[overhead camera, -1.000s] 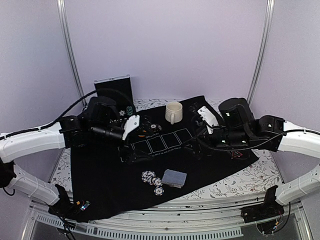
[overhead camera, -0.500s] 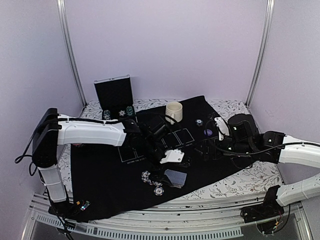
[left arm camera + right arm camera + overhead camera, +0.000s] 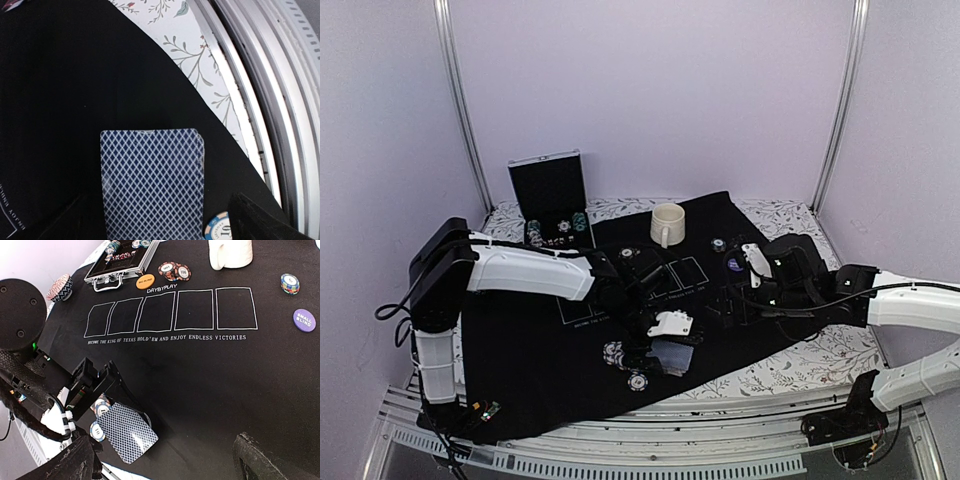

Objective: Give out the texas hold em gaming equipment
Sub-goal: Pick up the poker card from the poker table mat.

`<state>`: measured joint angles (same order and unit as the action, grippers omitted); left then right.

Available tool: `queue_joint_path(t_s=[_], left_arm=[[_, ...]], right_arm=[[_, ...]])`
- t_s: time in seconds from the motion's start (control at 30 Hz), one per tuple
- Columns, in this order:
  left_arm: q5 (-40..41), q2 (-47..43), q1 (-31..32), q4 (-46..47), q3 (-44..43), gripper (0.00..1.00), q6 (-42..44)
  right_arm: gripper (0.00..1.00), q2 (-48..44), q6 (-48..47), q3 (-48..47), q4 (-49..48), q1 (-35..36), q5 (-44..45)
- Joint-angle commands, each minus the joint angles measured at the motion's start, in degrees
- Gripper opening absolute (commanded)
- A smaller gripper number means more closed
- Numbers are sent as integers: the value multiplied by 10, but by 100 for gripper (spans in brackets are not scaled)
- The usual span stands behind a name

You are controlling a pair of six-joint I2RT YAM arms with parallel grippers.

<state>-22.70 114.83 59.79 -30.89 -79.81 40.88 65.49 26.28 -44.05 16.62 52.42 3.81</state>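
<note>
The deck of playing cards lies face down, its blue diamond-pattern back upward, on the black mat, close to the near edge and about in the middle. A few poker chips lie just beside the deck on its left, one of them more to the near side than the others. In my left wrist view the rim of one chip shows right at a corner of the deck, and I cannot tell if they touch.

My left pincer hangs directly over the deck with its fingers apart, one on each long side of the cards, and nothing is clamped between them. Whether the tips touch the mat I cannot tell.

Farther back on the mat, five white card outlines are printed in a row. Beyond them, to the far left, an orange disc lies just beside a few more chips. Behind those, at the far left corner of the mat, stands the open chip case with its lid upright. A cream mug stands at the far edge of the mat, near the middle. To the right of the outlines, a small stack of striped chips and a purple disc marked "small blind" lie apart from each other. The mat covers a flowered surface.

My right pincer is over the right part of the mat, well apart from the deck, its fingers spread and holding nothing.
</note>
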Motion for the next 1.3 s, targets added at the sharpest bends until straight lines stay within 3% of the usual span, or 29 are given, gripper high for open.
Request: queue_joint_path(t_s=[0.0, 0.4, 0.73, 1.03, 1.13, 1.27], left_arm=[[4, 16, 10, 13, -6, 98, -3], [19, 42, 9, 30, -20, 95, 5], [17, 64, 10, 13, -38, 78, 4], [23, 67, 9, -5, -36, 82, 16], [19, 63, 9, -10, -33, 75, 21], [18, 56, 8, -16, -41, 57, 16]], right_arm=[[99, -6, 12, 11, -5, -4, -7], [99, -2, 25, 12, -3, -20, -15], [99, 4, 26, 13, -3, -22, -18], [99, -2, 21, 9, 3, -24, -16], [99, -5, 22, 10, 6, -25, -15], [99, -10, 25, 11, 7, -26, -12]])
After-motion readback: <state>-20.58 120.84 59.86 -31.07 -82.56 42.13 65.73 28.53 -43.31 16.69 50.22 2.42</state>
